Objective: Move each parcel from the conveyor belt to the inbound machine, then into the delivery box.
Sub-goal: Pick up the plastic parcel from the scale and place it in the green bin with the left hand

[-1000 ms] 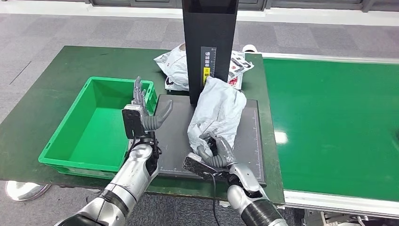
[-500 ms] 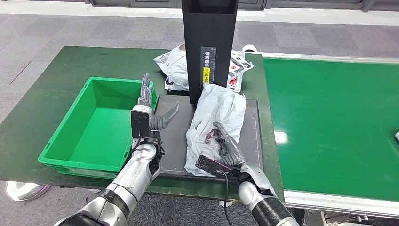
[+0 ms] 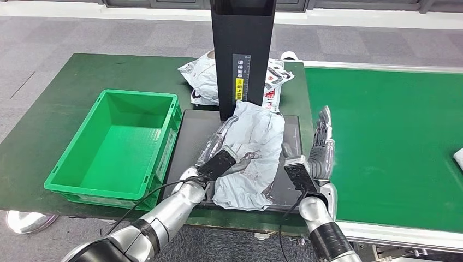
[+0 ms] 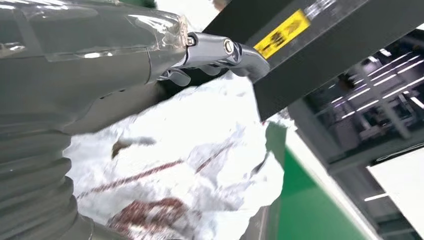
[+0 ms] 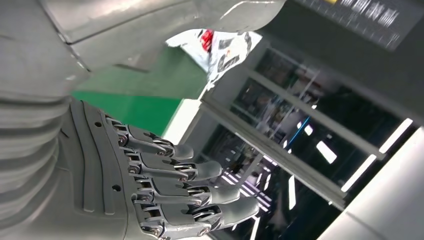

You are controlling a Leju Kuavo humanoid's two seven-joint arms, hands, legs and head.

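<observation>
A crumpled grey parcel lies on the black plate of the inbound machine, at the foot of its black column. My left hand lies against the parcel's left edge with its fingers stretched out, touching the wrapping without gripping it. In the left wrist view the thumb reaches over the parcel. My right hand stands to the right of the parcel, apart from it, holding nothing; its fingers are straight and spread. The green delivery box sits left of the plate.
Two more white parcels lie behind the column. The green conveyor belt runs along the right, with a white parcel at its far right edge. The dark green table surrounds the box.
My right hand has let go of the parcel and swung right and up, fingers spread. My left hand has moved from beside the box to the parcel's left edge. The parcel has slumped flatter.
</observation>
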